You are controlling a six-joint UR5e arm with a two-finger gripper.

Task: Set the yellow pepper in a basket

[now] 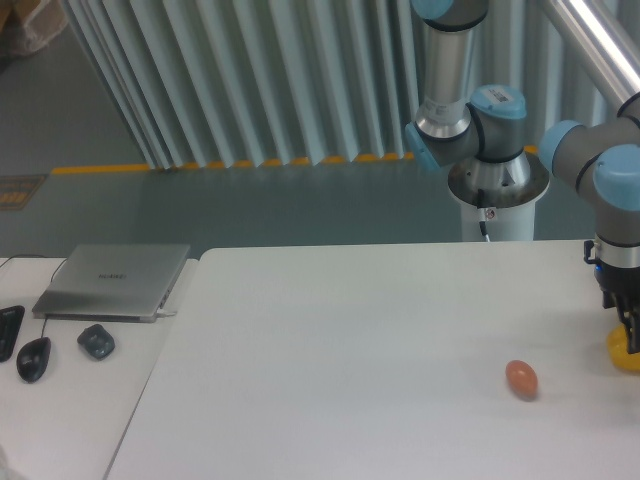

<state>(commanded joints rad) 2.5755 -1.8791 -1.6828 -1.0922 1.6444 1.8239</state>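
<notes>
The yellow pepper (620,354) lies on the white table at the far right, partly cut off by the frame's edge. My gripper (629,338) comes straight down onto it, and its dark fingers (631,332) overlap the pepper's top. The edge of the frame hides how far apart the jaws stand. An orange-brown egg-shaped object (521,379) rests on the table to the left of the pepper, apart from the gripper. No basket is in view.
On a lower side table at the left sit a closed silver laptop (113,281), a dark mouse (33,358) and a small dark grey object (96,342). The robot's base (496,190) stands behind the white table (350,340).
</notes>
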